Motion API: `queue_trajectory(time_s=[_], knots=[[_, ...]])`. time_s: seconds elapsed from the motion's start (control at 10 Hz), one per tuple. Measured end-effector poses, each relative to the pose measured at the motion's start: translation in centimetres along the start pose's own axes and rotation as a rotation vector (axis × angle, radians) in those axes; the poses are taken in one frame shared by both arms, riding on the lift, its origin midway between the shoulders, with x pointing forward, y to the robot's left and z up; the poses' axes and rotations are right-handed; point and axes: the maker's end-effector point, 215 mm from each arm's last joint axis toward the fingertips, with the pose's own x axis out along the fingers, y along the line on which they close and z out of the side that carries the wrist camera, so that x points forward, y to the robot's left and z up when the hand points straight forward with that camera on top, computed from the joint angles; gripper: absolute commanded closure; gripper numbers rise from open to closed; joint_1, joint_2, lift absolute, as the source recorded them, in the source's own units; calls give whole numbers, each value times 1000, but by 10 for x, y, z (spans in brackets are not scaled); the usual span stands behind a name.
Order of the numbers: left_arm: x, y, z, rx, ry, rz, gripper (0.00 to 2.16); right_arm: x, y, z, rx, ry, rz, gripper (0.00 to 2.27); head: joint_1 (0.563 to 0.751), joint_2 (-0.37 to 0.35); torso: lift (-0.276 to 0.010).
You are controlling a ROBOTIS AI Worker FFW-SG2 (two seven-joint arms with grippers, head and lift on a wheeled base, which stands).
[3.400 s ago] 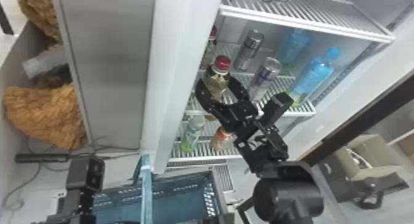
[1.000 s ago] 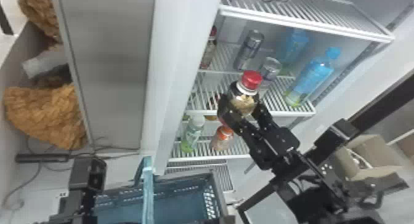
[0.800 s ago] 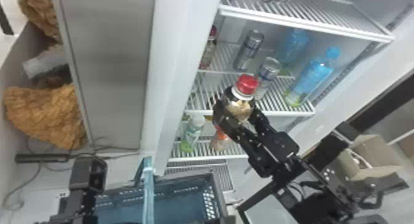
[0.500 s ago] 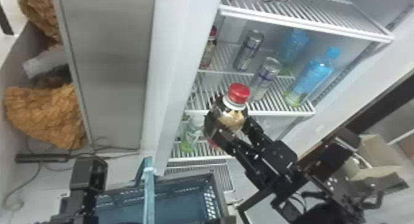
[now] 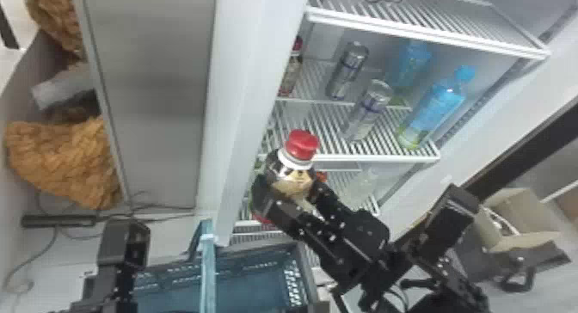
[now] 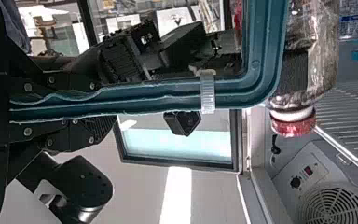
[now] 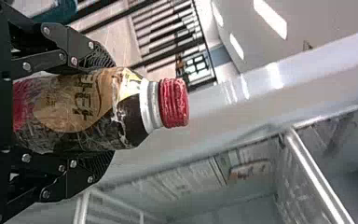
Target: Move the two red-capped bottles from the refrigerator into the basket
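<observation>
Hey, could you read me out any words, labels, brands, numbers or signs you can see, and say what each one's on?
None can be read with certainty.
Bottle in the right gripper: dark characters on a tan label, not clear enough.
Front can: print too small.
Front blue bottle: label too small.
Red display near the fan: too small.
</observation>
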Motion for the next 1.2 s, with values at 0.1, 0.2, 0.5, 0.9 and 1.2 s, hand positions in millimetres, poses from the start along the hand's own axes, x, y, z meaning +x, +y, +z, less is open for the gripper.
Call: queue_trajectory(time_s=[0.1,0.2,0.5,0.9,1.2], knots=[[0,0,0,1,-1,0,1205,3,11,-2,15,9,30,1282,695,-350,0],[0,0,1,1,-3,0,1205,4,19,-6,27,23,56,1282,695,-350,0],[-1,-1,4,4,-14,-4,1205,2,35,-30,69,101,117,1207,695,-350,0],[-2,-1,4,3,-18,-6,1205,1,40,-40,113,120,142,357,695,-350,0],[-2,-2,4,3,-20,-6,1205,2,40,-41,126,119,145,113,695,-350,0]])
